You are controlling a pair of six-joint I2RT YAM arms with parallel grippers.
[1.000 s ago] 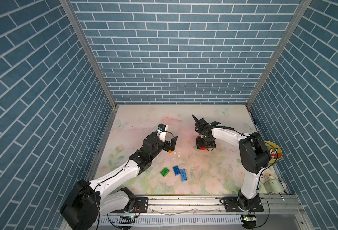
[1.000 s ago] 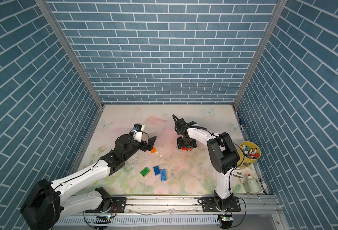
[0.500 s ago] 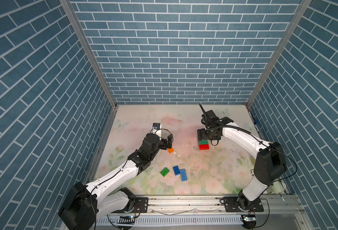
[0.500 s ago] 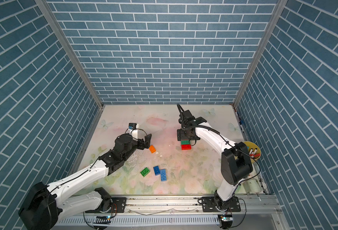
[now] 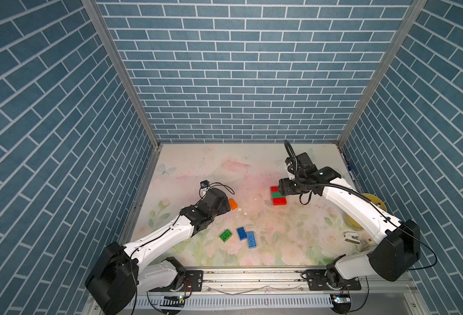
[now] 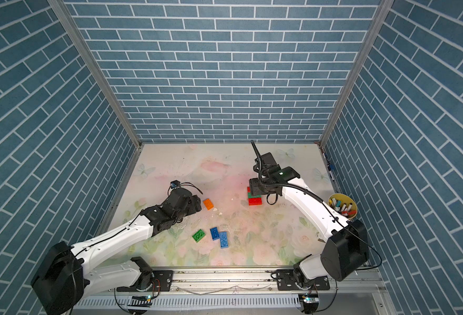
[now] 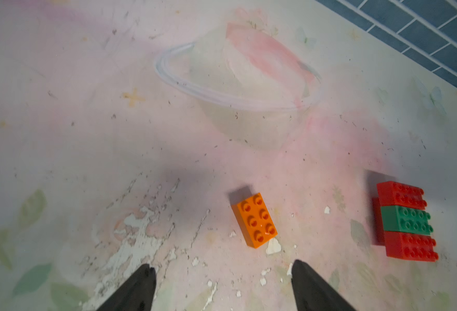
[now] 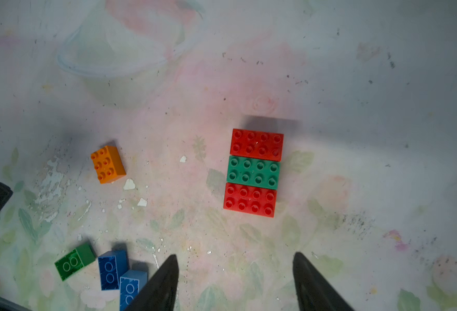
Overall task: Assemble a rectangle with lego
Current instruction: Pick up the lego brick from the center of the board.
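Left pincer [image 7: 222,265]: fingers apart, nothing between them, low over the floral surface [image 5: 225,169] on its left side. Orange brick [image 7: 257,219] just ahead of the tips, studs up, lying askew, not touched; in both top views it sits right beside the pincer head [image 5: 233,204] [image 6: 208,204]. Nearer the front edge, a loose green brick [image 5: 225,235], hollow side showing in the right wrist view [image 8: 73,261]. Just right of it two blue bricks [image 5: 242,233] [image 5: 251,240], touching each other, apart from the green. Further right and back: a flat row, studs up, long sides touching, far red brick [image 8: 257,145], green middle brick [image 8: 253,172], near red brick [image 8: 250,199], ends roughly flush. Right pincer [image 8: 235,255]: fingers apart, empty, off the near red end in its wrist view; in a top view its head [image 5: 282,188] covers part of the far end of the row. Far right edge: yellow cup [image 6: 353,214] of marker pens, well apart from the bricks.
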